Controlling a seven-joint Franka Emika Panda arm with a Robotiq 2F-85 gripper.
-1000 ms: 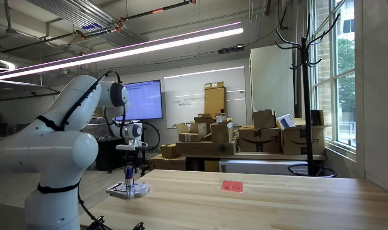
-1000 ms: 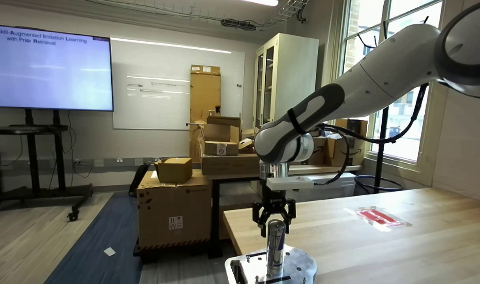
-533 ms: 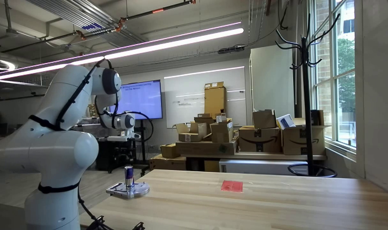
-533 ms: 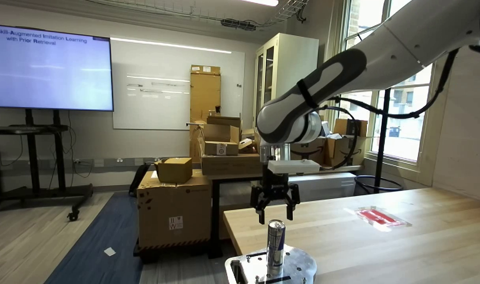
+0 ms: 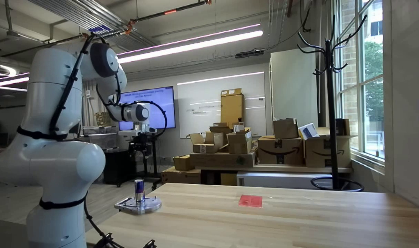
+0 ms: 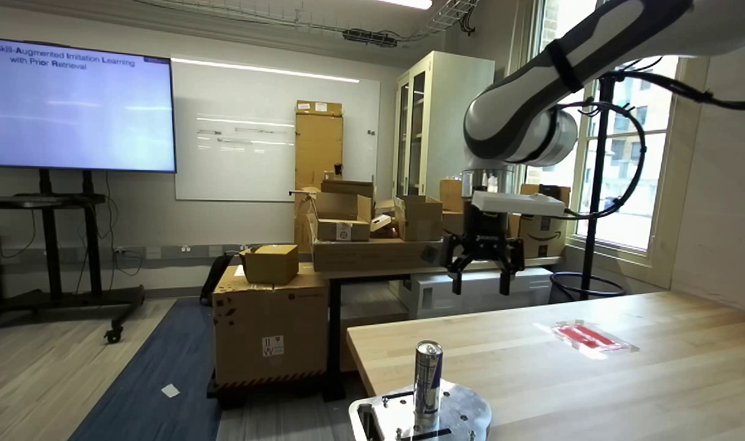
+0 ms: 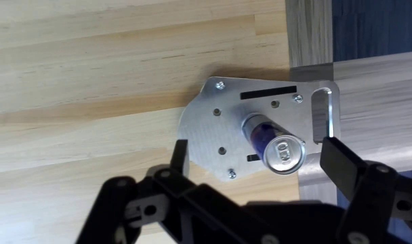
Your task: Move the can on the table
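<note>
The can (image 6: 428, 380), slim with a silver top and a blue-purple body, stands upright on a metal plate (image 6: 464, 410) at the table's corner. It also shows in an exterior view (image 5: 139, 191) and, from above, in the wrist view (image 7: 284, 154). The table (image 6: 593, 392) has a light tan wooden top. My gripper (image 6: 481, 288) is open and empty, well above the can and apart from it. In the wrist view its black fingers (image 7: 341, 162) stand wide apart, with the can's lid showing between them but farther down. Nothing of the can is held.
A flat red piece (image 5: 250, 200) is on the table, also in an exterior view (image 6: 587, 337). The metal plate overhangs the table's edge in the wrist view (image 7: 202, 128). Cardboard boxes (image 6: 268, 331) and a coat rack (image 5: 330, 103) stand beyond the table.
A second ago the open gripper was low at the can's top. It has since risen well clear and shifted to the right in an exterior view. The can has stayed in place.
</note>
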